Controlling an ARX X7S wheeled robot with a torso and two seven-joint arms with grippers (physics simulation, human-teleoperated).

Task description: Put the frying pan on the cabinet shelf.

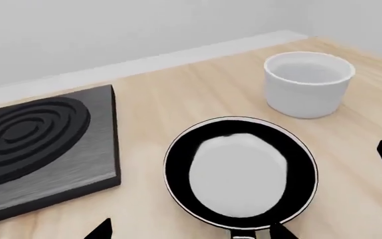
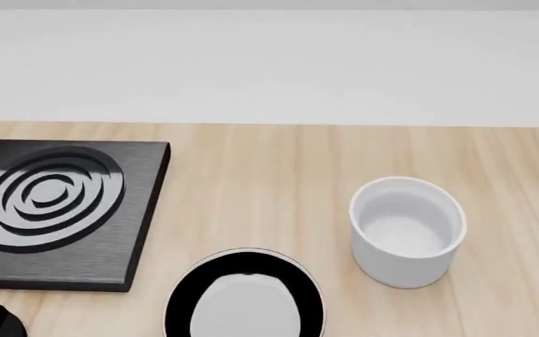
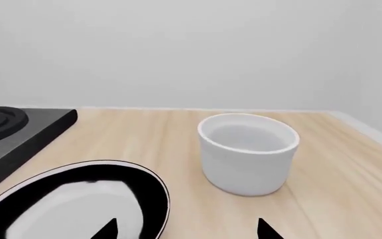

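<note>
The frying pan point(image 2: 244, 298) is sitting on the wooden table point(image 2: 279, 175), at the bottom middle of the head view, with its near side cut off by the frame edge. Its inside is shining pale. A small dark part is peeking in at the bottom left corner; I cannot tell what it is. In each wrist view, black tips are showing spread wide apart at the frame bottom, holding nothing. Farther back, the white cup point(image 2: 407, 232) is standing to the right, apart from the pan. The black slab with rings point(image 2: 54, 210) is lying at the left. A pale wall point(image 2: 269, 63) is standing behind.
</note>
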